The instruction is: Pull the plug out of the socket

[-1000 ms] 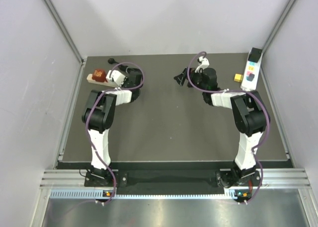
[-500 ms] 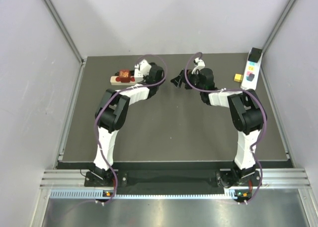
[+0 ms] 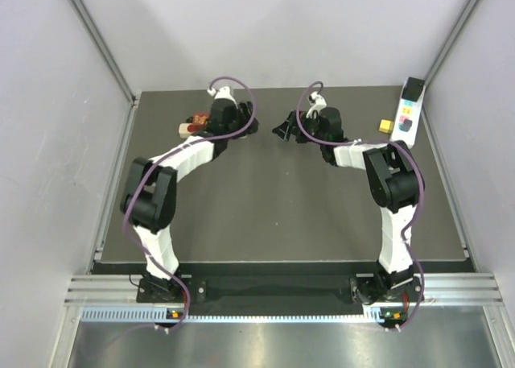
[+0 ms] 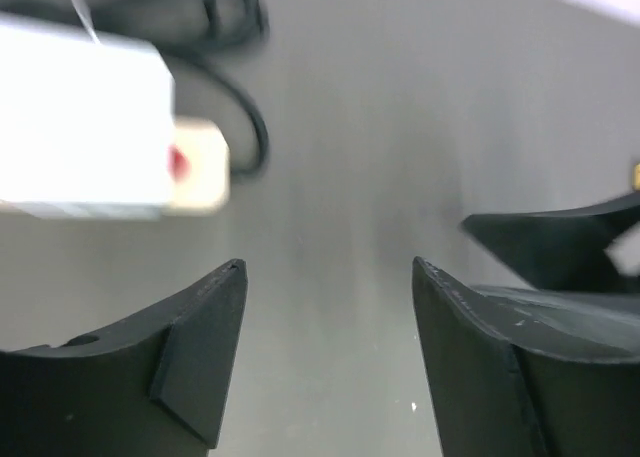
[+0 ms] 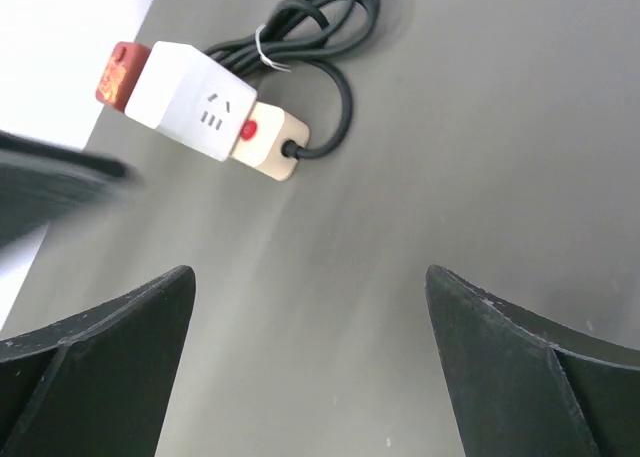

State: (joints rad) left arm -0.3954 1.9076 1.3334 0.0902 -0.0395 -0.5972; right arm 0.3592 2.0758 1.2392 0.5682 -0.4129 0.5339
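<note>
The plug (image 5: 115,69) sat in the socket (image 5: 190,87) at the far left of the tabletop (image 3: 273,207). Your left gripper (image 4: 328,267) and right gripper (image 5: 308,272) both stood open and empty, probably to approach it from two sides.

Pale grey walls (image 3: 282,30) on three sides; dark matte tabletop (image 3: 273,215); aluminium rail (image 3: 282,287) along near edge.

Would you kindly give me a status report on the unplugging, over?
Left gripper open, empty. Right gripper open, empty. Orange-red plug apparently seated in white rectangular socket block. Black coiled cord alongside, nothing blocking.
</note>
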